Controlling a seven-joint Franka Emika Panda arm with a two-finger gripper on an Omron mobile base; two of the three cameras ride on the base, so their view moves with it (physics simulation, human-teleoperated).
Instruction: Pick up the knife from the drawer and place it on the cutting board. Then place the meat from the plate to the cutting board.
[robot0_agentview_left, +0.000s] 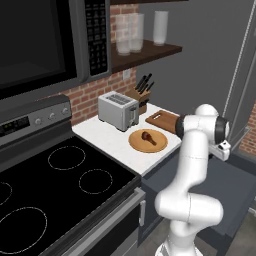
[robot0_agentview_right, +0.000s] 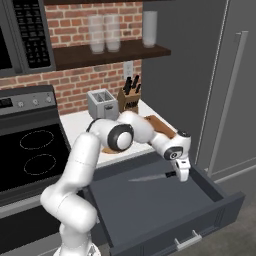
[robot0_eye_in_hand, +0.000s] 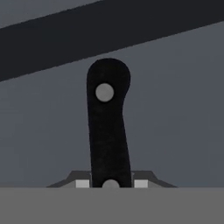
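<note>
Hand is down inside the open drawer, shut tight on the knife at the dark handle; in the hand view the handle runs up from btw the two tips, rivet visible near its rounded end; blade lies flat on the drawer floor, pointing away toward the stove side, so the knife isn't lifted yet as far as I can tell; so step one is at the grab stage, w/ lift and carry to the cutting board left; board sits bare on the white surface, near the knife block and just beside the plate; meat lies on the plate, untouched, so step two is all to do. Hard to see: in the left base view the arm blocks the hand and most of the drawer; in the right base view the arm covers most of the plate and part of the board; finger contact itself is tiny there, and the blade is cut off in the hand view.
</note>
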